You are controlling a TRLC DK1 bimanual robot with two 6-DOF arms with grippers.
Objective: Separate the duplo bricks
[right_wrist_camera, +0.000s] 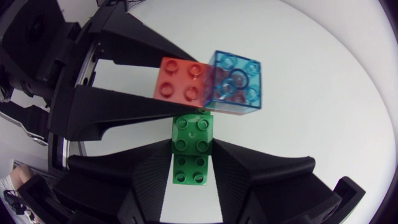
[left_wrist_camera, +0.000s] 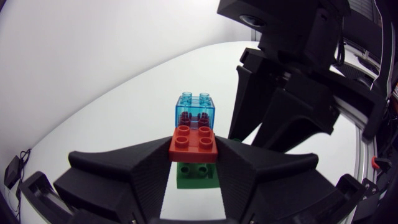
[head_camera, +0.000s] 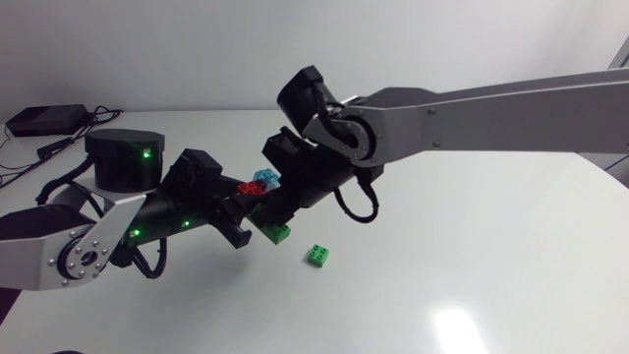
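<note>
Duplo bricks sat mid-frame in the head view: nearest, a loose small green brick (head_camera: 316, 255) lay at lower centre on the white table (head_camera: 491, 285), apart from both arms. Just up and left of it, the right gripper (right_wrist_camera: 191, 171) was clamped on a long green brick (right_wrist_camera: 191, 152), and the left gripper (left_wrist_camera: 194, 171) pinched a red brick (left_wrist_camera: 194, 142) from both sides. Farthest, a clear blue brick (left_wrist_camera: 196, 112) sat on the red one's far end; whether green and red were joined could not be told.
</note>
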